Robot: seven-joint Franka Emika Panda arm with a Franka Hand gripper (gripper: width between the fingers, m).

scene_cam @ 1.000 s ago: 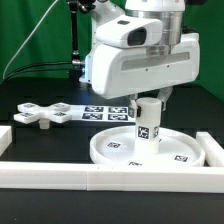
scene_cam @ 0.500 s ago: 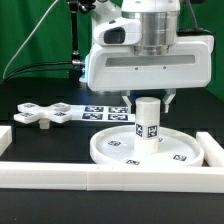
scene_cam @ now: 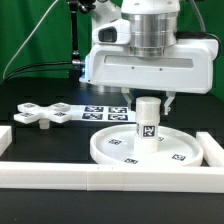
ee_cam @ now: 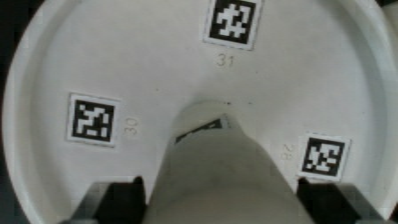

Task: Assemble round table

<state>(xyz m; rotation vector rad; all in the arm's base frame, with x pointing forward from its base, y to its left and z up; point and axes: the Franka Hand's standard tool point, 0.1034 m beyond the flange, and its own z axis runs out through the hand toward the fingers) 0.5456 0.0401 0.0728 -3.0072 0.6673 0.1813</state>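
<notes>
White plastic parts lie on a black table (scene_cam: pixel 50 145), with my gripper (scene_cam: pixel 146 101) hanging above the work.

Surroundings: the marker board (scene_cam: pixel 98 112) lies flat on the table behind my jaws and toward the exterior view's left, near the far rim of the round disc (scene_cam: pixel 110 150). The cross piece (scene_cam: pixel 38 114) lies flat further to that side, well apart from my jaws and just beside the end of the marker board. Long white border bars (scene_cam: pixel 100 178) run along the table edge in front of and below my jaws, and another bar (scene_cam: pixel 213 150) stands at the exterior view's right. A green backdrop (scene_cam: pixel 30 40) closes the scene behind.

Obstructions: my own broad white hand housing (scene_cam: pixel 150 62) hides the table behind it in the exterior view. In the wrist view the post (ee_cam: pixel 222 150) rises blurred toward the camera and covers the middle of the round disc (ee_cam: pixel 107 60).

Task parts: the round disc lies flat directly beneath my jaws, its printed tags (ee_cam: pixel 93 118) facing up. The post (scene_cam: pixel 147 120) stands upright at the middle of the disc, between and just below my jaws, with one tag turned toward the exterior camera.

Jaw state: my fingertips (ee_cam: pixel 121 200) flank the top of the post, one on each side. In the exterior view they stand closed on the post. I hold the post.
</notes>
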